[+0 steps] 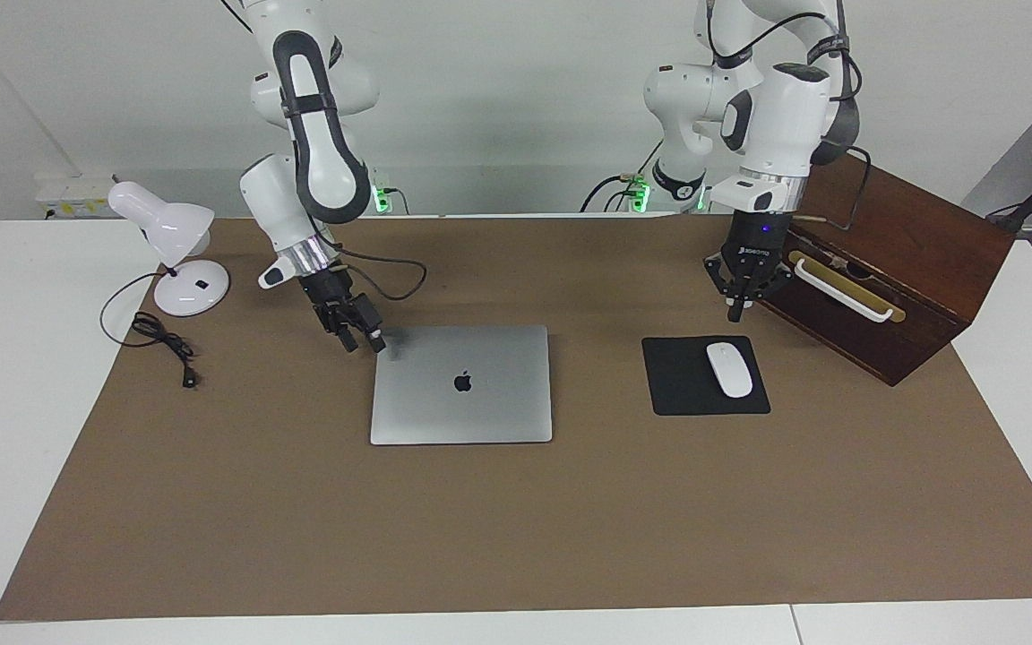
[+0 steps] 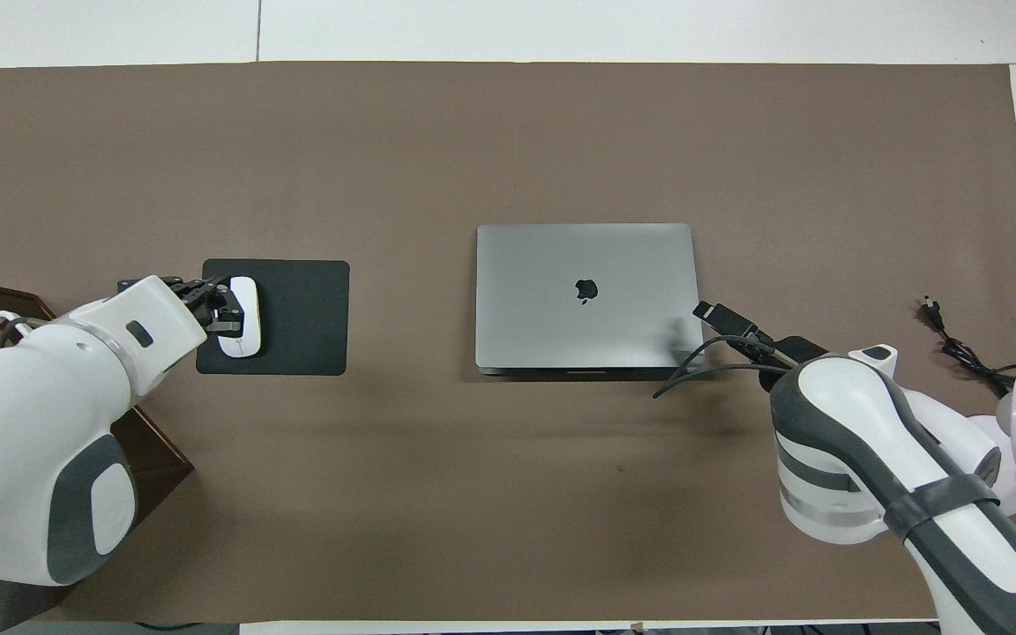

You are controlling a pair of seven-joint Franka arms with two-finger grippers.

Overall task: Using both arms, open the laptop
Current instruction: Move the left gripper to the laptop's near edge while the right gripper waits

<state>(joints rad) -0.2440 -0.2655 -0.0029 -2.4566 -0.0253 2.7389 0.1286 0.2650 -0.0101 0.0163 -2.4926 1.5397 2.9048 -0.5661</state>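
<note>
Brown mat (image 1: 516,520), mouse (image 1: 729,369), lamp (image 1: 171,246)

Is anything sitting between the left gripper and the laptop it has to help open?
Nothing visible blocks it. The left gripper, shut, hangs over the mouse pad; only that pad and its mouse lie nearby. The laptop lies closed, the right gripper at its corner.

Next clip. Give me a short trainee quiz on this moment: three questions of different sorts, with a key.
1. True or false: the laptop has its lid raised.
2. Which arm's hand is by the laptop's corner?
3. Fill in: the white mouse lies on the black ___.
Key: 1 false, it lies closed; 2 the right hand; 3 mouse pad.
</note>
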